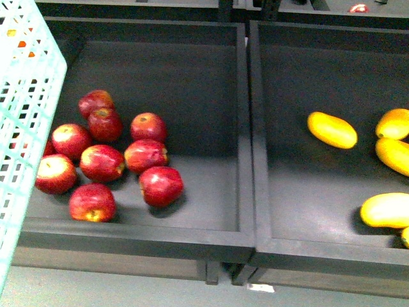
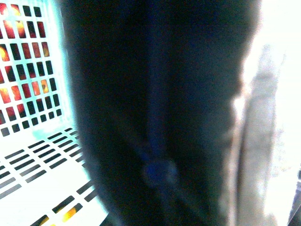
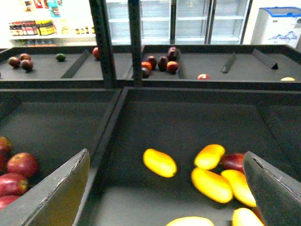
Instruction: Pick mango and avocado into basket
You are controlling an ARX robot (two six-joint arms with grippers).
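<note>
Early going here, by the look of it: the mango (image 1: pixel 331 130) lies loose on the dark floor of the right-hand bin (image 1: pixel 307 192), a little apart from the other yellow fruits (image 1: pixel 393 153) bunched toward that bin's right side, and it is not yet lifted. The right gripper (image 3: pixel 165 153) hangs above it, jaws spread wide, nothing between them. Over on the left, the basket (image 1: pixel 25 128) looms at the edge of the neighbouring bin, just beside the red apples (image 1: pixel 102 163). The patches of its slotted floor that show in the left wrist view look bare, so I'd judge neither fruit is in yet. A dark blur (image 2: pixel 155 113) covers most of that view, though, and I cannot tell the left gripper's state from it. The avocado? A small dark green fruit (image 3: pixel 60 57) in a far bin might be it, but it's too small to call. So both picks look left to do. For room, the mango has open floor all round, good for a straight drop. The raised divider (image 1: pixel 250 128) between the bins is the edge to clear on the carry across to the basket.
</note>
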